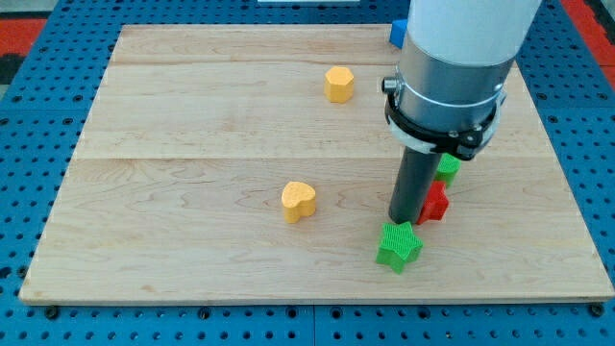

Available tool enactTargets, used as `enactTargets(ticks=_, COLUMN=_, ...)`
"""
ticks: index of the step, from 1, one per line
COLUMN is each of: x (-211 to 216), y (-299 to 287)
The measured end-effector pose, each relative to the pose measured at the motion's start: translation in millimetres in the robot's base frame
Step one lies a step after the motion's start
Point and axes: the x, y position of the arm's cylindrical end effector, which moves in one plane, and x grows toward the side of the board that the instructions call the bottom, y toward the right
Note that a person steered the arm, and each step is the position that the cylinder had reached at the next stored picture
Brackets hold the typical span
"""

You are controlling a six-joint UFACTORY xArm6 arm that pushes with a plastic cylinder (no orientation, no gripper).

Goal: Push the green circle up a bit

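Note:
A green block (448,170) lies at the view's right, mostly hidden behind my arm; its shape cannot be made out. A red block (435,203) sits just below it, also partly hidden by the rod. My tip (404,221) rests on the board just left of the red block and right above a green star (399,246), close to or touching the star's top. The tip is below and to the left of the green block.
A yellow heart (299,201) lies near the board's middle and a yellow hexagon-like block (338,84) near the top. A blue block (396,32) peeks out behind the arm at the top edge. The wooden board (173,192) sits on a blue pegboard.

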Motion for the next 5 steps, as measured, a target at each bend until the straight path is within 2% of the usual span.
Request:
enactTargets(ticks=1, x=-26, y=-15)
enactTargets(ticks=3, x=2, y=44)
enactTargets(ticks=5, x=-16, y=-5)
